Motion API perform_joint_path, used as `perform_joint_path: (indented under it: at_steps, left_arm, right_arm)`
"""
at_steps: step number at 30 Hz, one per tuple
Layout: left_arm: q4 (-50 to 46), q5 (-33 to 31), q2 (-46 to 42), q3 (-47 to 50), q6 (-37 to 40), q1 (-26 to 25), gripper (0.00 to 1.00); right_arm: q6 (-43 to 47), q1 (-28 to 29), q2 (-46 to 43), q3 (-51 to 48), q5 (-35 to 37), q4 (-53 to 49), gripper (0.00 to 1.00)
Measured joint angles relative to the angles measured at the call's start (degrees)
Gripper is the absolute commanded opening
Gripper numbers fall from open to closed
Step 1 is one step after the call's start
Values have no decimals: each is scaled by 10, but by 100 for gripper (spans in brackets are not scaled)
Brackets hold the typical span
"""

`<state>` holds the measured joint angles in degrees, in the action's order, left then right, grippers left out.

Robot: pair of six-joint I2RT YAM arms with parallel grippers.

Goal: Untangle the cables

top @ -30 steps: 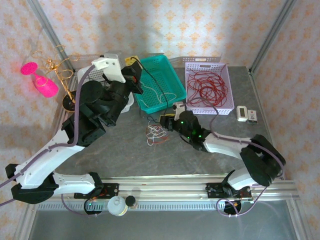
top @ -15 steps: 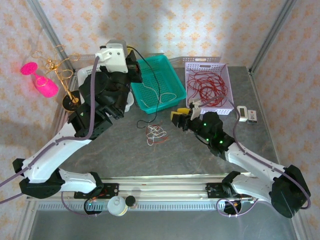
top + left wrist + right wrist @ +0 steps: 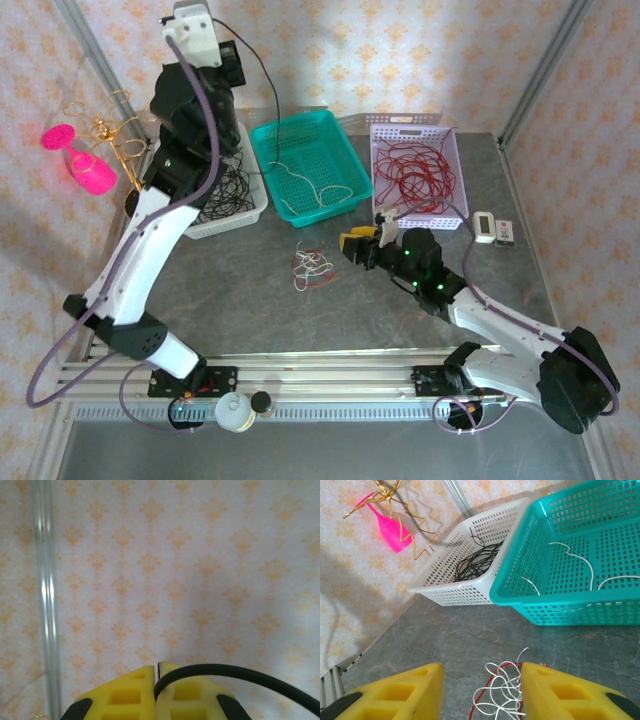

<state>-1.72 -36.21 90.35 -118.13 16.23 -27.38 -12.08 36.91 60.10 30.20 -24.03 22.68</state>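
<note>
Briefly, by item:

- Left gripper (image 3: 230, 64): high in the upper left of the overhead view. In the left wrist view (image 3: 157, 668) its yellow fingers are pressed together, pinching a black cable (image 3: 240, 677) that leaves toward the lower right against the patterned wall.
- Black cable (image 3: 268, 78), overhead view: it arcs from the left gripper down toward the green basket (image 3: 259, 150); its lower end cannot be made out.
- Right gripper (image 3: 355, 240): right of centre in the overhead view, well above the table (image 3: 250, 310). Its jaws stand apart and hold nothing.
- Tangled cables (image 3: 312, 268): a small clump of red and white strands lying on the table just left of the right gripper. In the right wrist view (image 3: 502, 692) the clump lies at bottom centre, between the two yellow fingers (image 3: 395, 690).
- Green basket (image 3: 560, 612): holds loose white cable (image 3: 580, 562).
- White basket (image 3: 465, 592): touches the green basket's left side and holds coiled black cables (image 3: 475, 562).
- Lilac basket (image 3: 415, 130): upper right of centre, holding red cables (image 3: 415, 175).
- Pink glass (image 3: 85, 160) and gold wire stand (image 3: 120, 140): upper left, beside the white basket.
- Two small devices (image 3: 485, 227): right of the lilac basket; any lettering on them is too small to read.
</note>
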Motion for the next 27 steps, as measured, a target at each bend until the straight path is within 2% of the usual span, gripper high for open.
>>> perform_joint_path:
  at_steps: [5,12,19,27]
  left_arm:
    - [2,-10,85,-33,34,67,0]
    - [-13,-21,182,-25,33,110,0]
    - [-17,-39,197,79,-19,118,0]
    - [-26,-61,201,185,-109,163,0]
  right_arm:
    - [-3,0,-21,-7,0,-3,45]
    - [-8,0,-45,-28,2,-21,44]
    - [-10,0,-54,-31,9,-43,44]
    - [-9,0,-62,-40,22,-55,44]
